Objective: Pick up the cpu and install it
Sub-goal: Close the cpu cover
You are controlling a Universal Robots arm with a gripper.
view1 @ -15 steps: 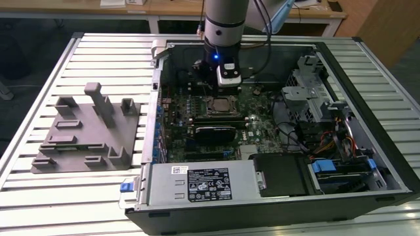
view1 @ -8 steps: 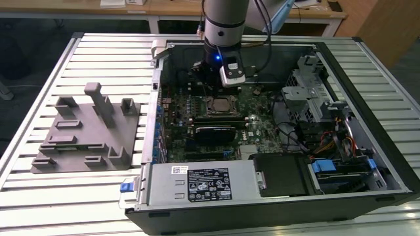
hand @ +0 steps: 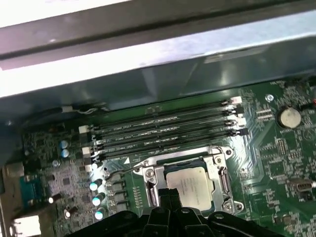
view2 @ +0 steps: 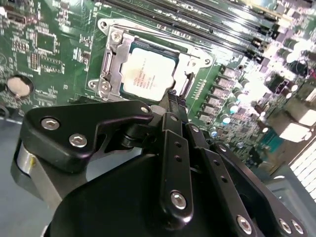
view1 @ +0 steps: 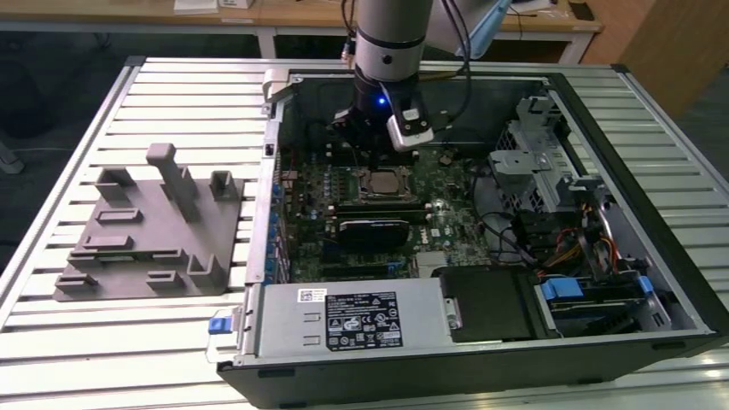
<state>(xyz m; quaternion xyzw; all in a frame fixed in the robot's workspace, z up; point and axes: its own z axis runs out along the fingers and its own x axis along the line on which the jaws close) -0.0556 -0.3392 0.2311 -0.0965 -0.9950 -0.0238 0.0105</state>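
Gripper [view2: 173, 98]: fingers pressed together, nothing between them. The tips hang low over the motherboard [view2: 49, 44], just above the near edge of the socket frame [view2: 111, 64]. In both wrist views they look apart from it, not touching, though the gap is hard to judge.

The cpu [view2: 148, 74] lies flat in the socket with its pale metal top up and the frame around it. In the exterior view the cpu sits mid-board inside the open computer case [view1: 638, 282], right under the arm. I cannot tell whether the frame is latched or the chip is fully seated.

Risks, as I judge them:
- The closed tips are close to the chip's edge. A drop from here would land hard points on the cpu lid or the frame, and the push could tilt the chip and bend socket contacts.
- A thin wire lever [hand: 118, 170] runs beside the socket. A sideways sweep at this height could catch it.
- The capacitors [view2: 224, 106] and the memory slots [hand: 163, 131] stand near the socket, so a low lateral exit could clip them.
- The cables along the arm hang near the case's back wall, and a snag is possible on a wide swing.
- If the chip is not flush, pressing would do damage rather than seat it.

The grey fixture [view1: 137, 231] sits on the slatted table [view1: 114, 342], well apart on the exterior view's left, and I judge it poses no risk.
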